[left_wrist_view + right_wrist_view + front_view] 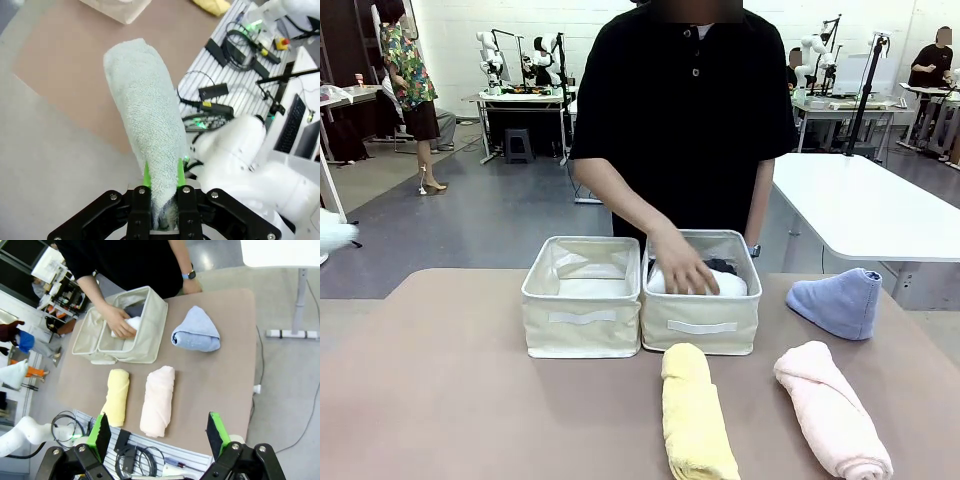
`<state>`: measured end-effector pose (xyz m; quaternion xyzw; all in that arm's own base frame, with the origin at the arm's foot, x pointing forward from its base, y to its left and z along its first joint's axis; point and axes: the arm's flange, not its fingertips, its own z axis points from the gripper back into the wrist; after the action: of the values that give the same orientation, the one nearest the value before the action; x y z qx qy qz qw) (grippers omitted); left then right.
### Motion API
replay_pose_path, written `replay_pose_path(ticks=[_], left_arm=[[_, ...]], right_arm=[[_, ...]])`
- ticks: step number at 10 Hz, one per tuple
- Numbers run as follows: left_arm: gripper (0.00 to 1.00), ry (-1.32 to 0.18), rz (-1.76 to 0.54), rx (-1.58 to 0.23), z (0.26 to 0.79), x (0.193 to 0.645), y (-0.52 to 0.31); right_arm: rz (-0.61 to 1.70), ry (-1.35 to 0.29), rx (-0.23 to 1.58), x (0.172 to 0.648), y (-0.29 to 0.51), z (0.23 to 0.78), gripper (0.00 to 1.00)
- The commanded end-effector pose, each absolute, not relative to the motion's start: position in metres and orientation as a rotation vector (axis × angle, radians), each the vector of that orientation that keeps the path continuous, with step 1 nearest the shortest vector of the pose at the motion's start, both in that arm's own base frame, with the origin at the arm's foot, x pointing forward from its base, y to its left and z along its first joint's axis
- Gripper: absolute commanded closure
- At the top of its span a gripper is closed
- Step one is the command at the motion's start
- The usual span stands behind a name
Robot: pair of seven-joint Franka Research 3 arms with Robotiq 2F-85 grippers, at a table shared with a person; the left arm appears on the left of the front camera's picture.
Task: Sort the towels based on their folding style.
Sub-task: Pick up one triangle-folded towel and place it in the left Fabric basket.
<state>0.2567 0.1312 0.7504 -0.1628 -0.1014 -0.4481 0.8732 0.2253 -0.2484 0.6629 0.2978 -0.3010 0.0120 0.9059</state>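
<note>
My left gripper (pixel 162 176) is shut on the narrow end of the mint green cone towel (pixel 145 100), held in the air off the table's left side. Its pale tip (pixel 330 232) shows at the front view's left edge. My right gripper (pixel 157 435) hangs open high above the table's near edge. The yellow roll (pixel 695 415) and the pink roll (pixel 830 420) lie side by side in front of the baskets. At the right lies the light blue cone towel (pixel 840 300). The person's hand (pixel 682 268) rests on the white roll (pixel 730 284) in the right basket (pixel 700 330), beside the dark grey roll (pixel 723 266).
The left basket (pixel 582 310) touches the right one, and no towel shows inside it. The person stands at the far edge behind the baskets. Cables and a rack (pixel 235 85) lie below the table's near side.
</note>
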Motion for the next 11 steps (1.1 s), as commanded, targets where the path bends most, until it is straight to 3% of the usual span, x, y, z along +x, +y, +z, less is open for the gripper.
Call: replay_pose_path(ticks=[1, 5, 11], left_arm=[[0.83, -0.197, -0.944, -0.283, 0.723, 0.298, 0.069], [0.83, -0.174, -0.991, -0.147, 0.679, 0.345, -0.010], [0.83, -0.172, -1.012, -0.186, 0.680, 0.349, -0.015]], right_arm=[[0.038, -0.633, 0.629, 0.225, -0.247, 0.662, 0.00], [0.038, -0.633, 0.629, 0.225, -0.247, 0.662, 0.00], [0.038, -0.633, 0.629, 0.225, -0.247, 0.662, 0.00]])
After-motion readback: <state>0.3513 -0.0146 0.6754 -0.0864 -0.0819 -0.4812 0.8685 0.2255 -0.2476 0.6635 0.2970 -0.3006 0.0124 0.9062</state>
